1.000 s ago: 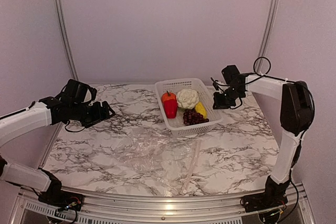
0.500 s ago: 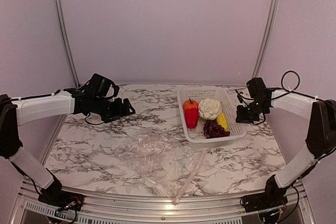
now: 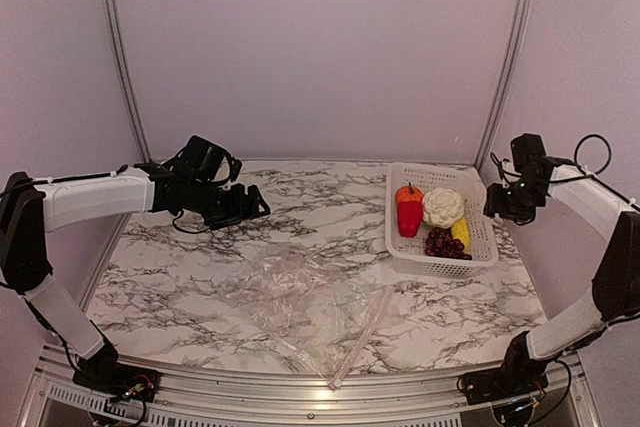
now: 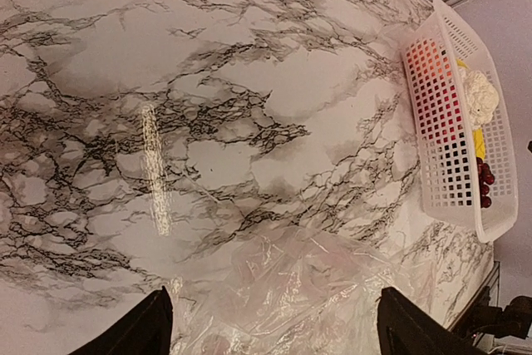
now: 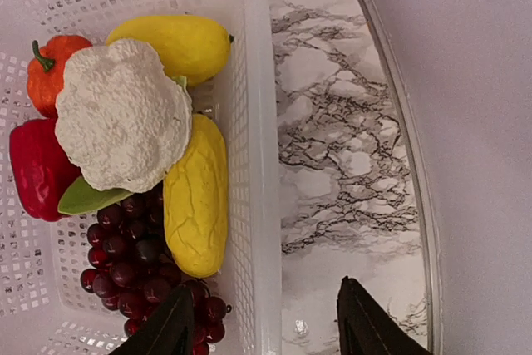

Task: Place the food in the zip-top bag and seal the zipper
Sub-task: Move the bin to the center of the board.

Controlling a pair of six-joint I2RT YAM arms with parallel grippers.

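Observation:
The food lies in a white lattice basket [image 3: 478, 259] at the right: red pepper [image 3: 410, 218], orange fruit [image 3: 408, 193], cauliflower [image 3: 443, 207], yellow piece [image 3: 461, 233], grapes [image 3: 443, 244]. My right gripper [image 3: 495, 211] is at the basket's right wall. In the right wrist view that gripper [image 5: 262, 322] is open, one finger over the grapes [image 5: 133, 263], the other outside the wall [image 5: 256, 164]. The zip-top bag [image 3: 300, 295] lies flat and crumpled at the front middle, its zipper [image 3: 360, 339] along its right side. My left gripper [image 3: 255, 210] hovers open behind the bag [image 4: 307, 288].
A metal rail [image 3: 300, 392] runs along the table's near edge. The basket stands close to the table's right edge [image 5: 411, 205], with a narrow strip of marble between them. Purple walls close in the back and sides.
The basket has slid right toward the table's edge with my right gripper, whose jaws have now opened off its wall. My left arm has reached rightward behind the bag.

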